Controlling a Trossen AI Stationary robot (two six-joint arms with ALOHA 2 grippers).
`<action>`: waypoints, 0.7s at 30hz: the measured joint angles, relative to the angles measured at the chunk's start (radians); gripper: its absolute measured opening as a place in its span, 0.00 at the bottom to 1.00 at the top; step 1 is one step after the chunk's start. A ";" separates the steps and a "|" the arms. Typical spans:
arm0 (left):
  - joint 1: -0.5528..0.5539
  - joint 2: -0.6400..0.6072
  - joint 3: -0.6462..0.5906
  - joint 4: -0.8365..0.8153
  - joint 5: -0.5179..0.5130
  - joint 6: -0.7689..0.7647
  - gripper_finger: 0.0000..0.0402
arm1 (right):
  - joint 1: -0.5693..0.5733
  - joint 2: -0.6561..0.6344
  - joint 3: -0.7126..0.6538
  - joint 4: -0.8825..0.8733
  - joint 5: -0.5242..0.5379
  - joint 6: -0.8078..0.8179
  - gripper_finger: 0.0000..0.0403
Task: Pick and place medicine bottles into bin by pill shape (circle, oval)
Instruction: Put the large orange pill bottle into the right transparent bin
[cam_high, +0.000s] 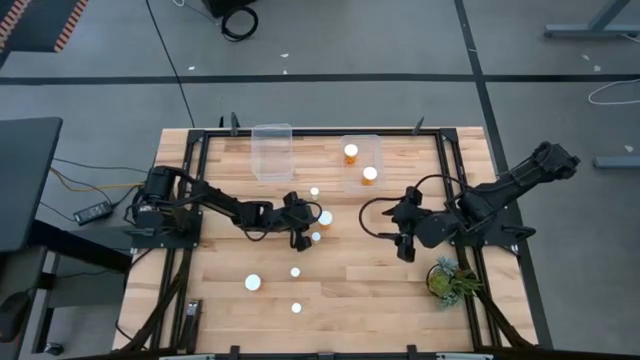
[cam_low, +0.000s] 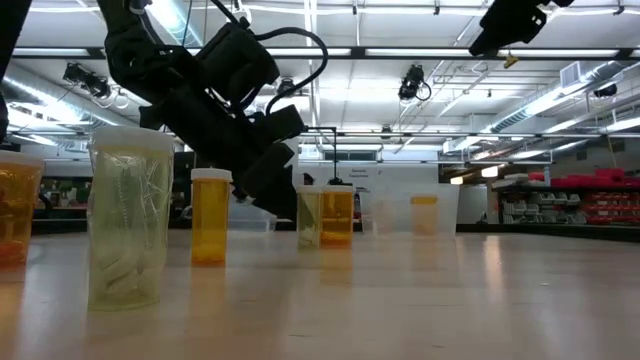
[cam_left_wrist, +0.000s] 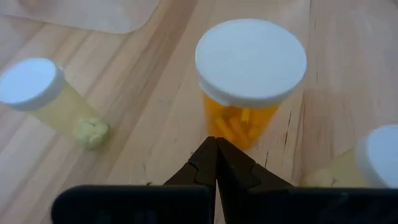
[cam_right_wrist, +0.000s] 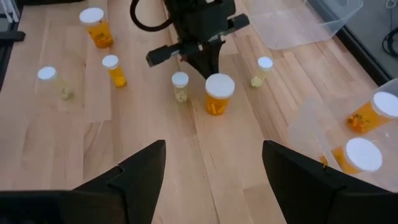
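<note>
There's the wide amber pill bottle with the broad white cap (cam_left_wrist: 250, 74), standing upright on the pale wooden table (cam_high: 350, 290), near the middle. Right behind it sits the left gripper (cam_left_wrist: 216, 152), its two dark fingers pinched tight together, holding nothing, tips aimed at the bottle's base and just short of it. From overhead that same bottle (cam_high: 324, 218) is just beside the gripper's nose (cam_high: 306, 226).

Flanking it, two narrower bottles with pale yellowish contents: one (cam_left_wrist: 53, 99) off to one side, another (cam_left_wrist: 367, 165) close on the other, both upright.

Farther out, three more small capped bottles (cam_high: 253, 283) dot the near half of the table, well apart from each other.

At the far edge, two clear plastic bins: one (cam_high: 271, 150) looks empty, the other (cam_high: 362, 140) has two orange bottles (cam_high: 351, 153) standing in it.

The right gripper (cam_right_wrist: 214, 165) hangs over the right side with fingers spread wide, nothing between them. A small green potted plant (cam_high: 450, 280) stands near it.
</note>
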 joint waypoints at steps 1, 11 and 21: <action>0.000 0.000 0.000 0.001 0.000 0.000 0.04 | -0.004 0.008 0.000 0.015 0.000 -0.008 0.68; 0.002 0.000 0.000 0.106 0.074 0.031 0.02 | -0.092 0.156 0.000 0.149 -0.045 -0.129 0.68; 0.003 -0.062 0.000 0.039 0.072 0.089 0.02 | -0.247 0.307 0.000 0.259 -0.241 -0.202 0.68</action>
